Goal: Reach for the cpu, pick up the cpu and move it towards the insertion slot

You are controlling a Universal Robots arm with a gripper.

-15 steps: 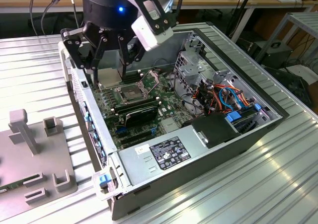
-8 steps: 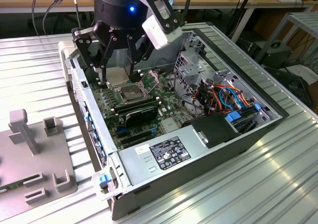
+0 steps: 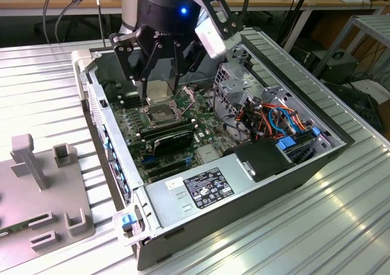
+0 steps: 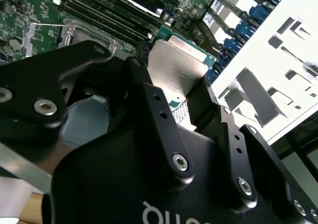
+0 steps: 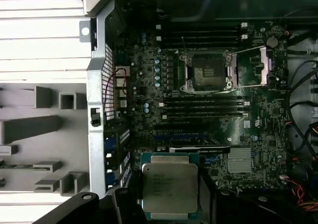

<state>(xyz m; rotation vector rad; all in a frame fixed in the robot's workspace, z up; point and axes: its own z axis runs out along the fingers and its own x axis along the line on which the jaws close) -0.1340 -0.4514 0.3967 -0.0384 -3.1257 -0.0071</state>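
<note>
The cpu (image 5: 170,186) is a pale grey square chip held flat between the black fingers of my gripper (image 5: 170,205), which is shut on its two opposite edges. In the second wrist view the cpu (image 4: 176,65) sits in the gripper (image 4: 171,80) above the green motherboard. In the exterior view the gripper (image 3: 162,95) hangs inside the open computer case with the cpu (image 3: 159,90) above and to one side of the insertion slot (image 3: 159,114). The insertion slot (image 5: 207,72) has a silvery frame, a dark centre and thin wire levers swung open; it lies apart from the cpu across the memory slots.
Long dark memory slots (image 5: 203,107) and a black graphics card (image 3: 173,142) lie beside the socket. A metal drive cage (image 3: 241,83), coloured cables (image 3: 274,119) and the power supply (image 3: 201,189) fill the case. A grey fixture (image 3: 36,189) stands outside on the exterior view's left.
</note>
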